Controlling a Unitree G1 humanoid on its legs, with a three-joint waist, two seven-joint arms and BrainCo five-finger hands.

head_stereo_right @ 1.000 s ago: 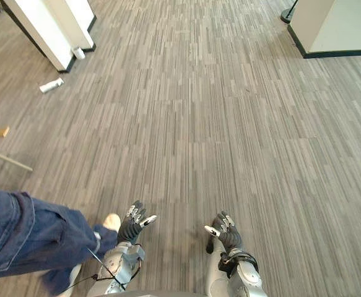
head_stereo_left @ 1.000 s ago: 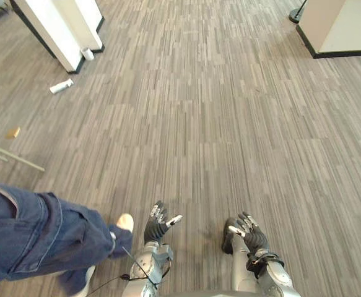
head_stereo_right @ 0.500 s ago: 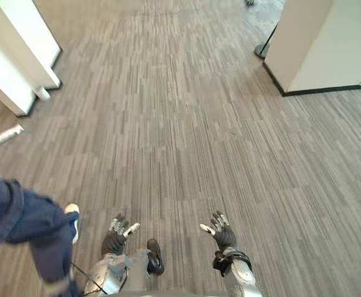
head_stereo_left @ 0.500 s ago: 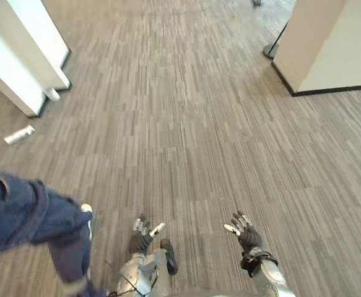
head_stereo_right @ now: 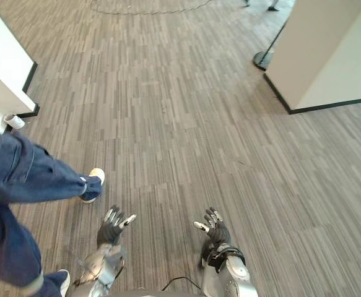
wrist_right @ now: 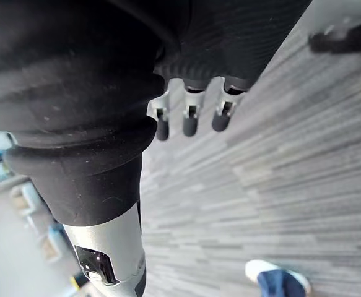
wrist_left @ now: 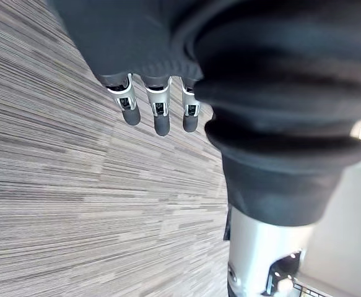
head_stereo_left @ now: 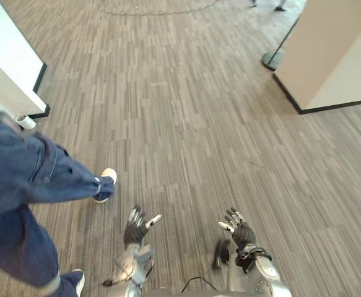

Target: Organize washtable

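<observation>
The left hand point(head_stereo_left: 137, 226) and right hand point(head_stereo_left: 239, 230) are spread wide, empty, above the stripy grey floor point(head_stereo_left: 186, 124), near a person's blue jeans point(head_stereo_left: 38, 179).

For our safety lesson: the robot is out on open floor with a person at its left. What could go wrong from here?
The person's leg and shoe are close to the open left hand; a step or arm swing might strike them.
A small white cylinder lies on the floor by the white partition; veering left might knock it.
The wall corner and stand base ahead on the right could be clipped.
</observation>
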